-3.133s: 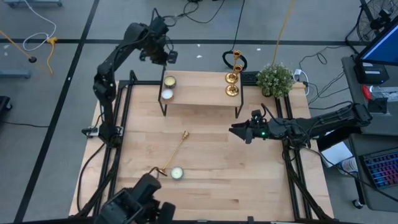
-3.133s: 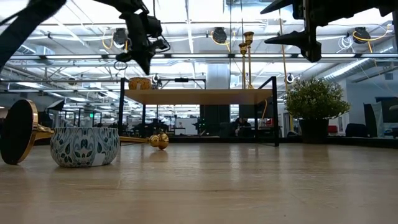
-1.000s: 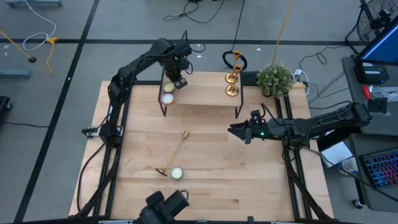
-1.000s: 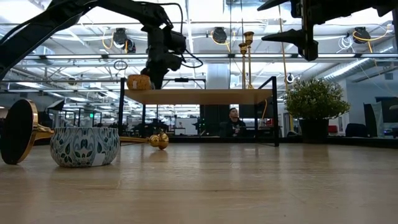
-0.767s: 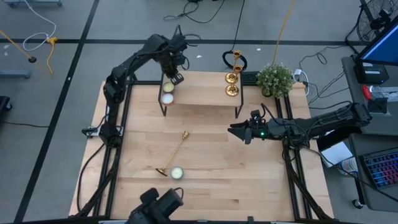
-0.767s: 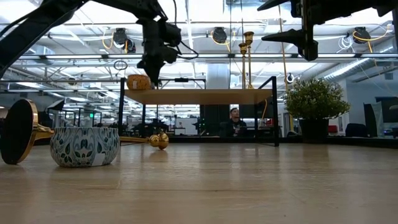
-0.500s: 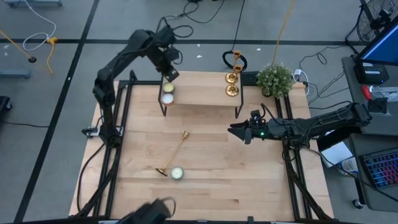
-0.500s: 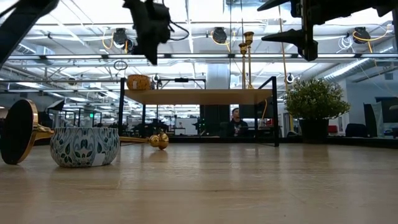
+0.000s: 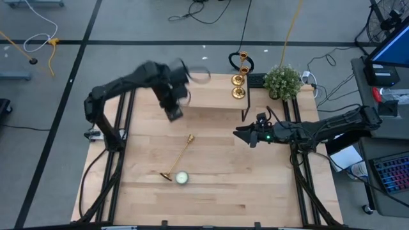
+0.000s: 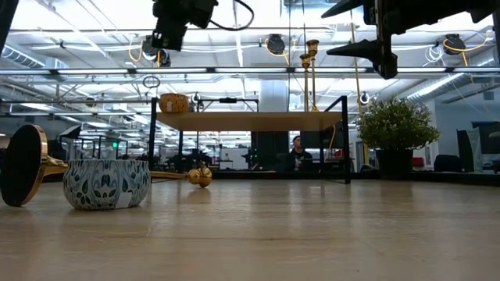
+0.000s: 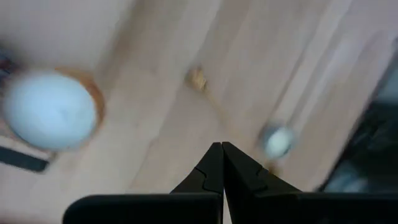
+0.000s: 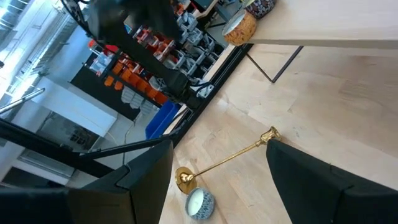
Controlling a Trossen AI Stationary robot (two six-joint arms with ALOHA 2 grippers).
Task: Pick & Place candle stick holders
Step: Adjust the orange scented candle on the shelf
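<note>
Candlestick [image 9: 180, 157] lies flat on our table [image 9: 255, 185], stem running diagonally, nearer our left gripper [image 9: 172, 113], fingers together, than our right gripper [image 9: 241, 134], fingers apart.

The left arm [image 9: 137, 80] is smeared by motion in the high view, and it covers the near-left end of the raised shelf [image 9: 214, 96] — whatever sits there cannot be seen. In the left wrist view the tabletop is blurred: a pale round thing [image 11: 51, 111] and a smaller pale spot [image 11: 277, 140] cannot be identified. In the low view, the fallen candle stick holder [image 10: 31, 165] is partly hidden behind a patterned tin [image 10: 105, 183] — its base cut by the picture's edge.
</note>
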